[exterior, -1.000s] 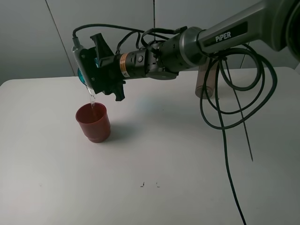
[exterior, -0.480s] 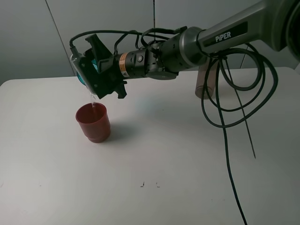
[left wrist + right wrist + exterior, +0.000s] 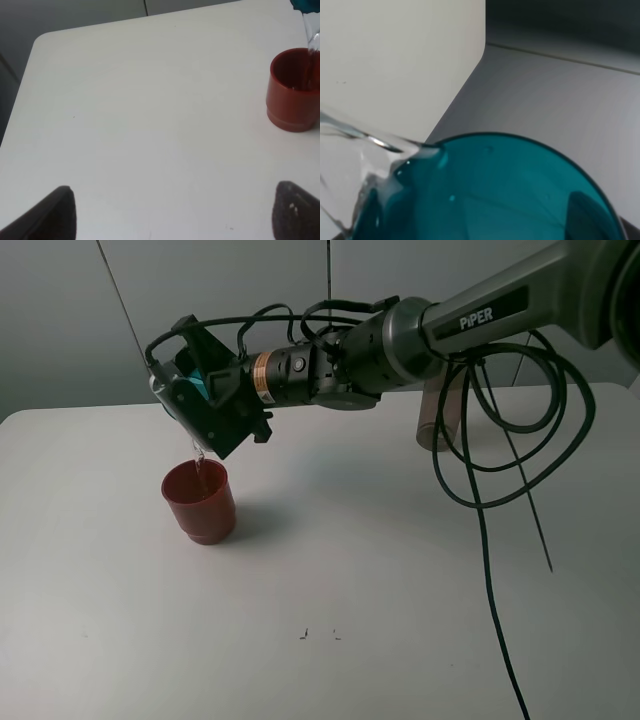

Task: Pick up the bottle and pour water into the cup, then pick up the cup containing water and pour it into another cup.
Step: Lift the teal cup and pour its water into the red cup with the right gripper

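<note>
My right gripper [image 3: 190, 390] reaches across to the left and is shut on the teal translucent cup [image 3: 182, 380], tipped steeply over the red-brown cup [image 3: 201, 502]. A thin stream of water [image 3: 197, 455] falls from the teal cup's rim into the red-brown cup. The right wrist view shows the teal cup [image 3: 490, 195] close up with water running out. The red-brown cup [image 3: 292, 90] stands upright in the left wrist view. The grey-brown bottle [image 3: 440, 410] stands upright at the back right, partly behind the arm. My left gripper [image 3: 172, 212] is open, well apart from the cups; it is out of the exterior high view.
The white table [image 3: 330, 570] has its far left corner [image 3: 42, 40] in the left wrist view. Black cables [image 3: 480, 490] hang from the right arm over the right side of the table. Two small dark marks [image 3: 320, 633] sit near the front middle.
The right gripper has rolled further, tipping the teal cup more steeply. Water keeps streaming into the red-brown cup. The bottle and red-brown cup have not moved.
</note>
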